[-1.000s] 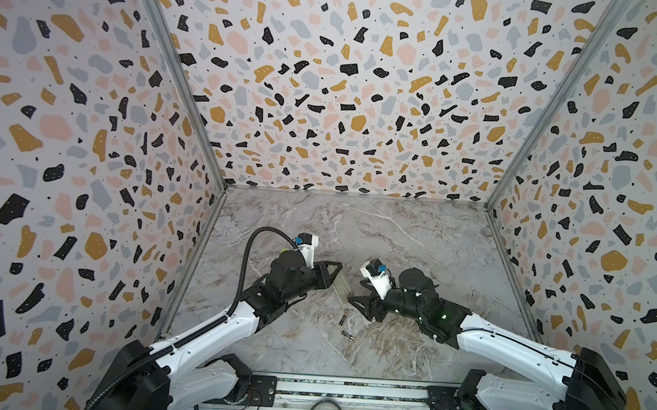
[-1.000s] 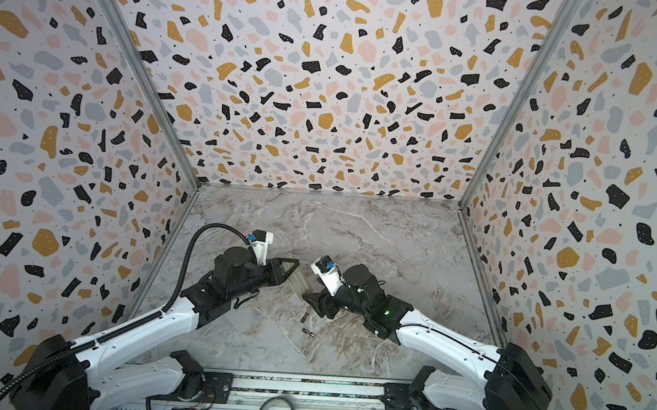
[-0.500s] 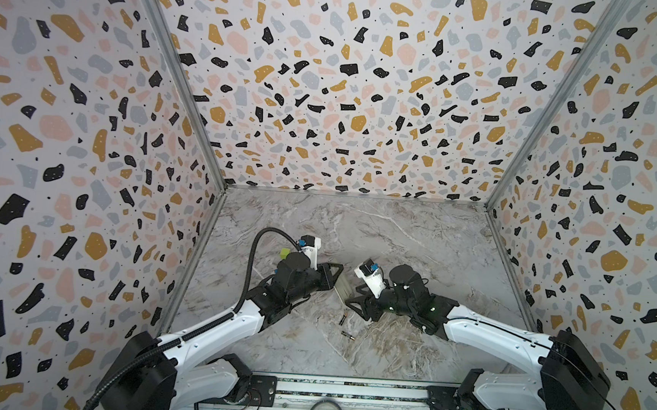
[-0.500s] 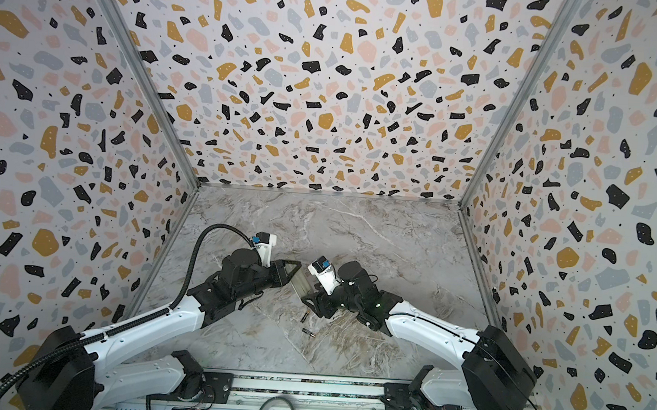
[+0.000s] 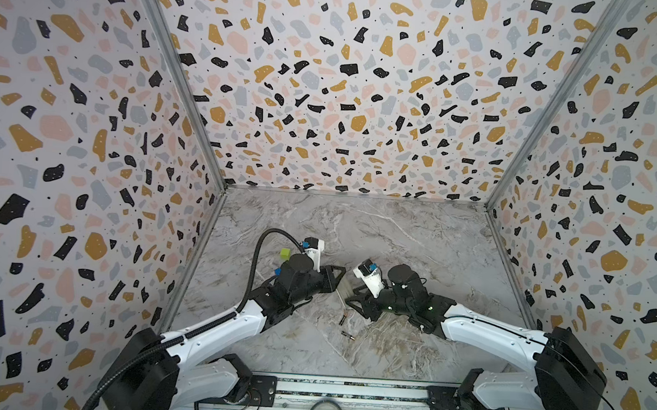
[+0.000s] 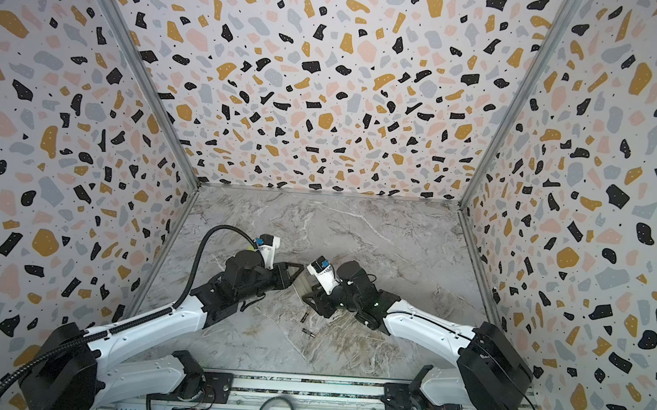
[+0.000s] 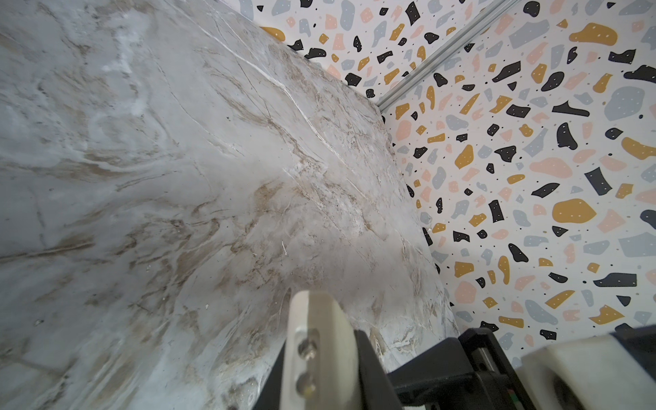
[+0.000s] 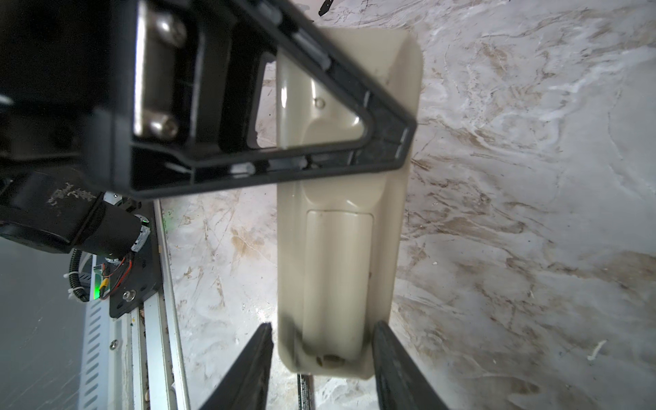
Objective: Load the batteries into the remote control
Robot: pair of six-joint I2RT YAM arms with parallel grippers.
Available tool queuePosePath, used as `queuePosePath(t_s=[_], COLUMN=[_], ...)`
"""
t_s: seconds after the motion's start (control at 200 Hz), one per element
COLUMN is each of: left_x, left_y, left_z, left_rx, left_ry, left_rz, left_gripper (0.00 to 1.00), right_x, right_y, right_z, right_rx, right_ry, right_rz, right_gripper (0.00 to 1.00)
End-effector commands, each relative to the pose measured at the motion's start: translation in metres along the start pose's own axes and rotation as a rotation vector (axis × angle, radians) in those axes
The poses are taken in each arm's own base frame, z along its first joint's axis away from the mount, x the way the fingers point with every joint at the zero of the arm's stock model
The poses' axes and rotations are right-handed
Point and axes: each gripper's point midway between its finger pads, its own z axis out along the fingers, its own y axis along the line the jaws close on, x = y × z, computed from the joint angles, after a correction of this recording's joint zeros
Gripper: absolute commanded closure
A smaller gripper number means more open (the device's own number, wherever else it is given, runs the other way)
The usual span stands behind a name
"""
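The remote control (image 8: 337,266) hangs above the table with its plain beige back showing in the right wrist view. My left gripper (image 5: 339,278) is shut on it, one black triangular finger (image 8: 319,117) lying across its far half. In the left wrist view the remote (image 7: 319,330) shows edge-on between the jaws. My right gripper (image 8: 321,328) is open, its jaws on either side of the remote's near end, with a gap on one side. Two batteries (image 5: 344,318) (image 5: 348,336) lie on the marble table just in front of the grippers. A dark cylinder (image 8: 305,390) shows below the remote's end.
A green cube (image 5: 285,253) and a small blue cube (image 5: 276,270) sit behind the left arm. Patterned walls close in the marble table (image 5: 396,238) on three sides. A metal rail (image 5: 345,389) runs along the front edge.
My right gripper's jaws have narrowed around the remote's end, and the right arm has swung in towards the middle. The left gripper keeps its hold on the remote with little movement.
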Motion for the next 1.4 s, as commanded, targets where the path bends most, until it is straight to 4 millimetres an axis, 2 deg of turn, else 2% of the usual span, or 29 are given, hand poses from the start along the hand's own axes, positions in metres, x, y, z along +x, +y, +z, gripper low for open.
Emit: queuePosePath(t_s=[0.0, 0.375, 0.656, 1.397], left_x=[-0.010, -0.009, -0.008, -0.010], left_y=[-0.015, -0.015, -0.016, -0.008], left_z=[-0.001, 0.000, 0.001, 0.004], left_rx=[0.054, 0.056, 0.060, 0.020], left_ry=[-0.039, -0.033, -0.033, -0.049], left_rz=[0.025, 0.031, 0.029, 0.025], left_gripper=[1.00, 1.00, 1.00, 1.00], right_x=[-0.015, -0.008, -0.006, -0.003], right_y=[0.002, -0.001, -0.001, -0.003], right_z=[-0.001, 0.004, 0.005, 0.004], right_rx=[-0.008, -0.002, -0.009, 0.007], right_ry=[-0.037, -0.017, -0.012, 0.000], right_rz=[-0.011, -0.005, -0.004, -0.013], right_gripper=[0.53, 0.66, 0.71, 0.77])
